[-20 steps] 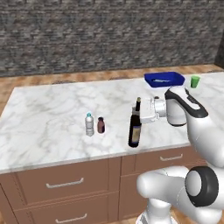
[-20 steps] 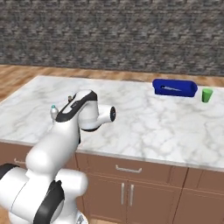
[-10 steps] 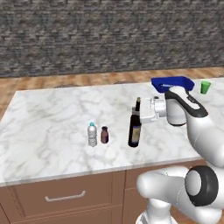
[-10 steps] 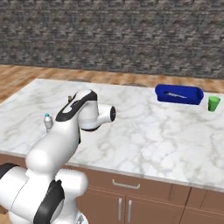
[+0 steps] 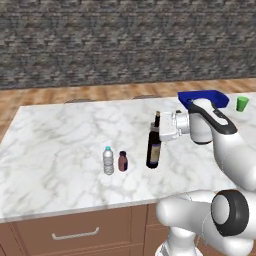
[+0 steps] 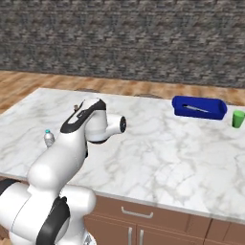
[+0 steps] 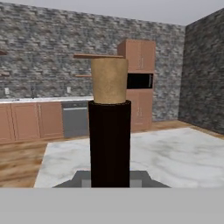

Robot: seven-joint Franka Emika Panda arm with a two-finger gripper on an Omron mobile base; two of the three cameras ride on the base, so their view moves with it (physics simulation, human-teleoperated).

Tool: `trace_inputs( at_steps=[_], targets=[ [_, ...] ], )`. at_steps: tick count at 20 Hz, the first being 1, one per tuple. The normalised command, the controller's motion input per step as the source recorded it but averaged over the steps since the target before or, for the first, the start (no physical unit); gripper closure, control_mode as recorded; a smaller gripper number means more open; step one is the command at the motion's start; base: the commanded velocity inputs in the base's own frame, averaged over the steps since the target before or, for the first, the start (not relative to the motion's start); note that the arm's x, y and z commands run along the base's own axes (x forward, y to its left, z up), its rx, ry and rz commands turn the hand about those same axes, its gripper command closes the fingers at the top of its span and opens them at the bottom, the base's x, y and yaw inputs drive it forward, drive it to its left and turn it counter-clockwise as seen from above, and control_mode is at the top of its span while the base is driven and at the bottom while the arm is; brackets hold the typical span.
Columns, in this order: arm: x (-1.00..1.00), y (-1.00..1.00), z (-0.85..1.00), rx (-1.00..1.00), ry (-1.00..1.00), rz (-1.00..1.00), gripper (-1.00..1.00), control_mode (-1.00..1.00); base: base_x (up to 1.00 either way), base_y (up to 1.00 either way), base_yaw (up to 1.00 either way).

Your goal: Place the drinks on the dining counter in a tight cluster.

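A white robot arm's claw (image 5: 161, 131) is clamped on the neck of a tall dark wine bottle (image 5: 154, 146), which is held upright above the marble dining desk (image 5: 60, 130). In the hand view the bottle's dark neck and tan cork (image 7: 109, 81) rise directly ahead of the claw. To the bottle's left, close together, stand a small clear water bottle with a blue cap (image 5: 108, 160) and a tiny purple-brown bottle (image 5: 123, 161) just beside it; a plain gap separates that pair from the wine bottle. At the desk's far right sit a blue tray (image 6: 199, 107) and a green cup (image 6: 238, 118), well apart from the drinks. Only the two small drinks appear to be on the desk already, grouped. What seems left is to close the gap, setting the wine bottle down beside the small pair, then letting go.
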Motion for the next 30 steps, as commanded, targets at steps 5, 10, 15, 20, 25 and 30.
trace_inputs(
  at_steps=[5, 10, 15, 20, 25, 30],
  targets=[
    [0.0, 0.0, 0.0, 0.0, 0.0, 0.0, 1.0, 1.0, 0.3, -0.01, 0.02],
    [0.0, 0.0, 0.0, 0.0, 0.0, 0.0, 1.0, 1.0, 0.42, 0.0, 0.0],
    [0.0, 0.0, 0.0, 0.0, 0.0, 0.0, 1.0, 1.0, 0.05, 0.0, 0.0],
    [0.0, 0.0, 0.0, 0.0, 0.0, 0.0, 1.0, 1.0, 0.02, 0.0, 0.0],
    [0.21, 0.01, -0.05, 0.0, 0.01, 0.03, 1.0, -1.0, 0.06, 0.0, 0.0],
    [0.5, 0.07, -0.14, 0.0, 0.01, 0.12, 1.0, -1.0, 0.0, 0.0, 0.0]
  ],
)
